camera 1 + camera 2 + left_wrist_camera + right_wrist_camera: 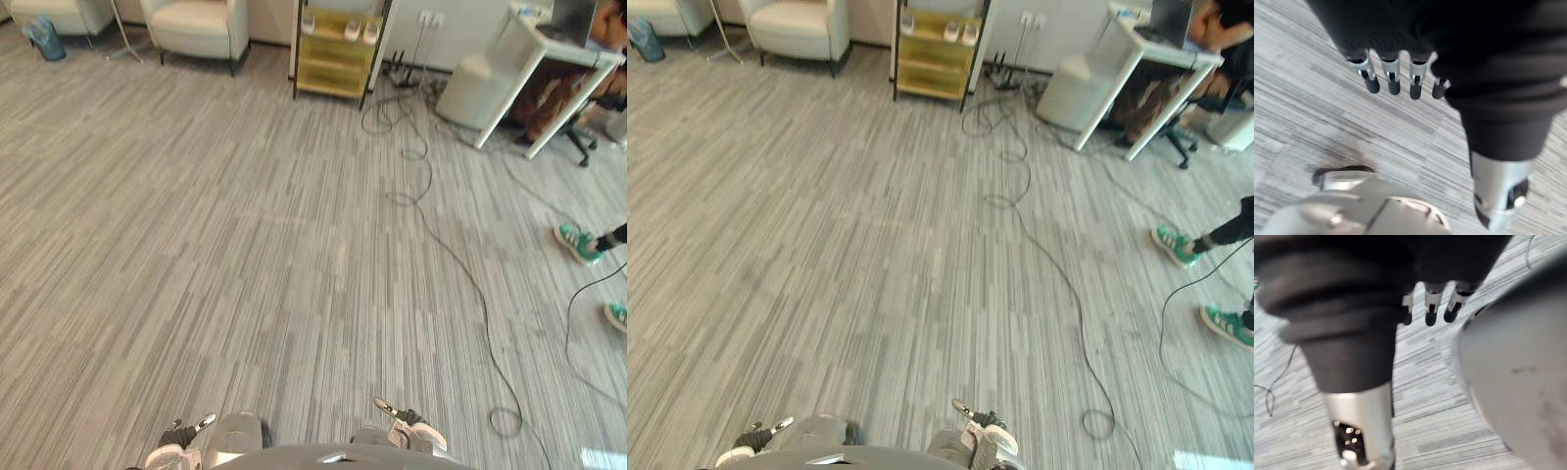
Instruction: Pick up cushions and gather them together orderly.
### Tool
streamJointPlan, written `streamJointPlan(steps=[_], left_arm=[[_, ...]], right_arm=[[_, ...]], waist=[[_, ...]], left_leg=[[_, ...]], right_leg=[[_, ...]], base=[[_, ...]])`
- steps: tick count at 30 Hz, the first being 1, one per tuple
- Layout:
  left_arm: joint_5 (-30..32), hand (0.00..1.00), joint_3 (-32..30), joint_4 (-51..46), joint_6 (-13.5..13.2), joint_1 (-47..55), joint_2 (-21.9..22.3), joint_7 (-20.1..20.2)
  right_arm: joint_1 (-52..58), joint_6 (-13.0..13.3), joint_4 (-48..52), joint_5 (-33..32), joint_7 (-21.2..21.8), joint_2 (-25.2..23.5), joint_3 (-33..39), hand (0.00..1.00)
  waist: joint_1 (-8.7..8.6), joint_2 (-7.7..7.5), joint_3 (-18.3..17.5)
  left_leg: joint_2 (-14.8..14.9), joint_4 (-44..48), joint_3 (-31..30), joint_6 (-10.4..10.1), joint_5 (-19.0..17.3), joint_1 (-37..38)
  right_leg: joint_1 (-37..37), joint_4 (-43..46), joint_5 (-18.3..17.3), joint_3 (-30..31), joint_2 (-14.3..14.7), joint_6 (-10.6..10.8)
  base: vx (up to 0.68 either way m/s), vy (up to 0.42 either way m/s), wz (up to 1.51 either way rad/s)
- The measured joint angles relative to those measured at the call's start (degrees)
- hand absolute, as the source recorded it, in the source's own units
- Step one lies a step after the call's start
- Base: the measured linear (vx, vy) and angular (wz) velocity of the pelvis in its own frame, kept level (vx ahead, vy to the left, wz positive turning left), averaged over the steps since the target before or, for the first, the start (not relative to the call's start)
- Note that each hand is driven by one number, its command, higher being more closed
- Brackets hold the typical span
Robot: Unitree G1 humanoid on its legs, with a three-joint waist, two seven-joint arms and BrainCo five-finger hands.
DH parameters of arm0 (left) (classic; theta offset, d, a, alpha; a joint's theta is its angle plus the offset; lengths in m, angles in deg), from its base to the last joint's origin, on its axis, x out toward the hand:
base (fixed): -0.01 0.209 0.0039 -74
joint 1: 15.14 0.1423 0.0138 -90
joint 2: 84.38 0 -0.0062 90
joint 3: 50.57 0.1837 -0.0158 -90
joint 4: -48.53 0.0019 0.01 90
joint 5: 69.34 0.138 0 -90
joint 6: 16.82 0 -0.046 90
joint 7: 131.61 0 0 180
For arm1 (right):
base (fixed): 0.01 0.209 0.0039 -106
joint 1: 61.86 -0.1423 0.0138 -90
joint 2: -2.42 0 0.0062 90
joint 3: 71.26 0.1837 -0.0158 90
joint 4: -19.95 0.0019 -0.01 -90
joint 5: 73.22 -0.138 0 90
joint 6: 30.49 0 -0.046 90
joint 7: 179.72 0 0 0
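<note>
My left hand (1393,78) hangs at my side over grey striped carpet, its fingers straight and holding nothing. It also shows at the lower edge of the left eye view, as left hand (184,434). My right hand (1430,308) hangs the same way, fingers relaxed and empty, and appears low on the right as right hand (404,419). Two cream armchairs (196,24) stand against the far wall.
A yellow shelf cart (336,49) stands at the back. A long black cable (460,264) runs across the carpet from the wall. A white desk (549,59) and a round white stool (475,88) are at the far right. A person's teal shoes (578,243) are on the right.
</note>
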Motion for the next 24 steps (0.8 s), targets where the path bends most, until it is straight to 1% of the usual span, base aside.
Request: streamJointPlan(steps=[1,2,3,4,5,6,7,8,9,10,11,12,13,14,15,16,17,18,19,20,21,22,23,24], left_arm=[[0.0,0.0,0.1,0.1,0.0,-0.1,0.0,0.0],[0.5,0.0,0.9,1.1,0.0,-1.0,-0.2,0.1],[0.6,0.0,0.9,1.3,0.1,-1.4,-0.2,0.0],[0.9,0.0,0.9,1.3,0.1,-1.8,0.1,0.0],[1.3,0.0,0.8,1.3,0.1,-2.3,0.8,0.1],[1.7,0.0,0.8,1.3,0.1,-2.6,1.0,0.1],[2.2,0.0,0.8,1.3,0.1,-3.1,1.0,0.2],[2.2,0.0,0.4,1.3,0.1,-3.2,1.1,0.2],[2.2,0.0,-1.0,1.3,0.1,-2.9,1.7,0.2],[2.3,0.0,-2.2,1.3,0.1,-2.6,2.1,0.2],[2.4,0.0,-2.8,1.4,0.1,-2.0,3.4,0.3],[2.6,0.0,-3.4,1.7,0.0,-1.4,3.7,0.5],[2.7,0.0,-3.9,1.6,0.0,-1.3,4.1,0.6],[2.8,0.0,-3.8,1.6,0.1,-1.4,5.2,0.8],[2.8,0.0,-3.8,1.5,0.1,-1.6,5.5,1.1],[2.8,0.0,-3.8,1.5,0.1,-1.6,5.5,1.2],[2.8,0.0,-3.4,1.3,0.1,-1.7,5.5,1.4],[2.8,0.0,-3.2,1.0,0.1,-1.7,5.2,1.4],[2.8,0.0,-2.5,0.9,0.0,-1.7,4.4,1.4],[2.8,0.0,-2.1,0.8,0.0,-1.7,4.0,1.3],[2.8,0.0,-0.9,0.1,0.0,-1.7,3.7,1.3],[2.8,0.0,-0.1,-0.3,-0.2,-1.7,3.3,1.3],[2.7,0.0,0.0,-0.6,-0.2,-1.7,3.2,1.3],[2.8,0.0,0.3,-1.0,-0.2,-1.7,3.2,1.3]], right_arm=[[0.1,0.1,0.0,0.0,0.0,0.1,0.0,0.0],[0.3,0.1,-1.0,0.0,0.0,1.0,0.1,0.0],[0.3,0.3,-1.5,-0.2,0.1,1.1,0.7,0.0],[0.1,0.4,-1.4,-0.3,0.3,1.5,1.1,0.0],[-0.2,0.3,-0.8,-0.3,0.6,2.1,1.3,0.0],[0.0,0.3,-0.4,-0.3,0.7,2.2,1.4,0.0],[0.1,0.3,-0.5,-0.2,0.7,2.2,2.4,0.0],[0.1,0.3,-0.4,-0.3,0.7,2.1,3.2,0.0],[0.3,0.0,0.6,-0.2,0.7,2.1,4.0,0.0],[1.4,-0.2,0.9,-0.1,0.7,2.0,4.7,0.0],[2.8,-0.3,1.1,0.0,0.7,2.6,5.2,0.0],[3.1,-0.2,1.1,0.0,0.7,2.9,5.3,0.0],[3.1,-0.2,1.1,0.0,0.7,3.0,5.8,0.0],[3.1,-0.2,1.2,0.0,0.7,3.7,7.0,0.0],[3.4,-0.2,1.3,0.0,0.6,3.8,7.0,0.0],[3.6,-0.2,1.8,0.0,0.6,3.8,6.8,0.0],[4.0,-0.2,2.4,0.0,0.5,4.0,6.2,0.0],[4.1,-0.2,2.4,-0.2,0.4,3.9,5.7,0.0],[4.0,-0.2,1.8,-0.4,0.1,3.8,4.5,0.0],[4.0,-0.2,1.6,-0.6,0.0,3.6,4.1,0.0],[3.6,-0.1,1.1,-0.9,-0.1,3.4,3.3,0.0],[2.6,-0.2,0.2,-1.2,-0.1,3.3,3.4,0.0],[2.3,-0.3,-0.1,-1.2,-0.1,3.2,3.5,0.0],[1.9,-0.2,-0.1,-1.2,-0.1,2.7,3.6,0.0]], waist=[[-0.23,0.09,0.1],[-1.19,0.5,0.2],[-1.78,0.74,0.4],[-2.0,1.21,0.8],[-2.53,2.2,1.4],[-2.75,2.52,1.6],[-2.97,2.36,1.8],[-3.0,2.31,2.2],[-2.95,2.5,2.6],[-3.5,2.6,2.5],[-3.75,4.26,1.9],[-3.71,4.8,1.4],[-3.39,5.53,1.3],[-3.43,7.57,0.8],[-3.66,8.47,0.6],[-3.87,8.78,0.9],[-3.69,8.92,1.3],[-3.4,9.19,1.3],[-3.02,8.06,1.9],[-2.73,7.64,2.0],[-2.45,7.24,2.0],[-1.92,7.21,2.1],[-1.59,7.11,2.1],[-1.29,6.56,2.5]], left_leg=[[-0.1,-1.3,-0.2,0.0,0.0,1.6],[-0.2,-4.8,-1.5,-0.2,0.1,5.5],[-0.3,-6.1,-2.6,-0.2,0.1,7.4],[-0.1,-7.2,-3.3,-0.2,0.1,8.7],[0.7,-9.3,-4.7,-0.2,0.1,10.7],[0.9,-10.2,-5.4,-0.4,0.0,11.5],[0.9,-11.8,-7.0,-1.7,-0.8,13.3],[0.9,-11.9,-7.9,-2.2,-1.5,14.4],[1.2,-12.4,-9.0,-2.8,-3.5,16.7],[1.9,-12.6,-11.1,-3.1,-6.1,19.0],[4.1,-12.1,-12.9,-2.6,-7.9,21.1],[5.0,-10.4,-13.1,-3.3,-7.5,20.9],[6.0,-7.1,-13.1,-4.4,-6.8,19.7],[8.8,3.8,-14.1,-6.0,-4.4,15.2],[10.1,13.5,-15.8,-7.7,0.3,10.3],[10.8,19.8,-16.6,-9.1,4.6,7.4],[13.1,31.5,-16.0,-11.5,8.9,2.3],[14.9,38.3,-12.9,-10.4,7.8,-0.5],[15.7,42.4,-9.5,-9.6,5.9,-2.9],[15.6,43.1,-8.0,-9.1,4.9,-4.3],[15.6,42.5,-5.8,-8.2,2.7,-8.2],[15.4,38.6,-4.0,-7.8,0.8,-12.0],[15.1,35.1,-3.0,-7.9,0.0,-13.4],[13.8,26.1,-1.6,-7.6,-0.3,-15.4]], right_leg=[[-0.9,-0.7,-1.1,-0.9,0.6,-0.2],[-3.4,-8.9,-4.1,-5.0,2.9,-1.5],[-4.6,-13.2,-4.5,-6.2,3.7,-2.2],[-5.5,-17.7,-4.6,-6.3,4.9,-2.7],[-6.9,-28.3,-2.4,-5.8,7.6,-3.2],[-7.2,-34.7,0.0,-5.1,8.6,-2.9],[-7.9,-47.1,6.2,-2.5,9.6,-1.8],[-7.9,-51.4,8.8,-1.8,9.5,-1.4],[-7.9,-54.6,10.7,-0.6,9.0,-1.5],[-8.1,-52.2,10.3,0.6,8.3,-1.8],[-9.7,-45.3,13.6,0.2,9.4,-2.2],[-10.1,-42.9,13.8,-0.1,9.8,-2.4],[-10.0,-41.6,14.2,-0.3,10.3,-3.0],[-8.3,-41.7,12.7,-1.9,12.0,-5.2],[-6.5,-42.2,11.1,-3.0,12.9,-5.9],[-4.9,-42.8,10.3,-3.5,13.5,-6.1],[-0.7,-45.3,9.3,-3.8,15.0,-6.9],[3.5,-47.7,8.7,-3.5,16.2,-7.4],[8.4,-50.9,8.3,-2.9,16.6,-7.6],[10.4,-52.2,8.0,-2.6,16.6,-7.5],[14.4,-55.1,7.7,-2.5,16.5,-7.2],[16.8,-57.1,7.6,-2.4,16.3,-6.9],[17.8,-57.7,7.5,-2.3,16.0,-6.5],[19.2,-58.3,6.9,-2.2,14.9,-5.4]], base=[[0.51,0.059,0.41],[0.44,0.021,0.56],[0.47,0.0,0.61],[0.38,-0.037,0.53],[0.36,-0.043,0.5],[0.55,-0.119,0.75],[0.48,-0.14,0.66],[0.5,-0.17,0.74],[0.53,-0.233,0.8],[0.67,-0.307,0.93],[0.71,-0.309,0.74],[0.65,-0.296,0.37],[0.66,-0.307,0.13],[0.65,-0.325,0.15],[0.65,-0.298,0.18],[0.67,-0.245,0.18],[0.79,-0.249,0.05],[0.64,-0.173,-0.08],[0.48,-0.121,-0.15],[0.53,-0.115,-0.09],[0.59,-0.085,-0.08],[0.57,-0.045,-0.1],[0.43,0.058,-0.2],[0.33,0.087,-0.16]])
